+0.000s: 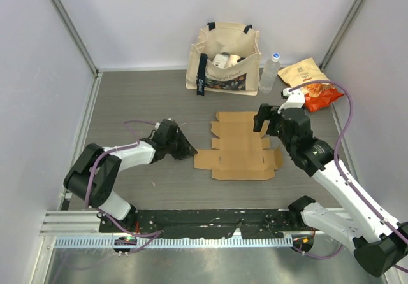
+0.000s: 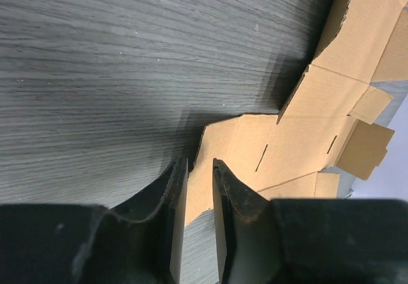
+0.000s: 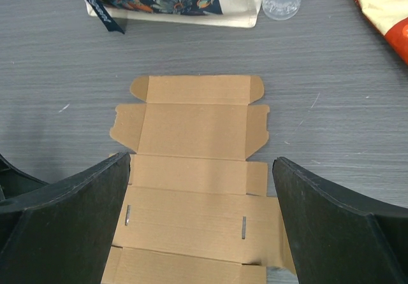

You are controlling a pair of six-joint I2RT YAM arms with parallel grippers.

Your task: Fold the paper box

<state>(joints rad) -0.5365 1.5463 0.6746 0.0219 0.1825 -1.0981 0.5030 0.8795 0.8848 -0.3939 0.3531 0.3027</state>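
The paper box (image 1: 239, 147) lies flat and unfolded on the grey table, plain brown with flaps, tabs and two slits. It also shows in the left wrist view (image 2: 287, 144) and the right wrist view (image 3: 191, 131). My left gripper (image 1: 191, 150) is low at the box's left flap. Its jaws are only narrowly apart, and the flap's corner shows in the gap (image 2: 199, 166); no grip is visible. My right gripper (image 1: 261, 120) hovers over the box's right side, wide open and empty, with the box spread between its fingers (image 3: 201, 160).
A beige printed tote bag (image 1: 223, 58) stands at the back centre, a clear water bottle (image 1: 270, 72) to its right and a yellow-orange snack packet (image 1: 311, 83) further right. White walls close in the left, back and right.
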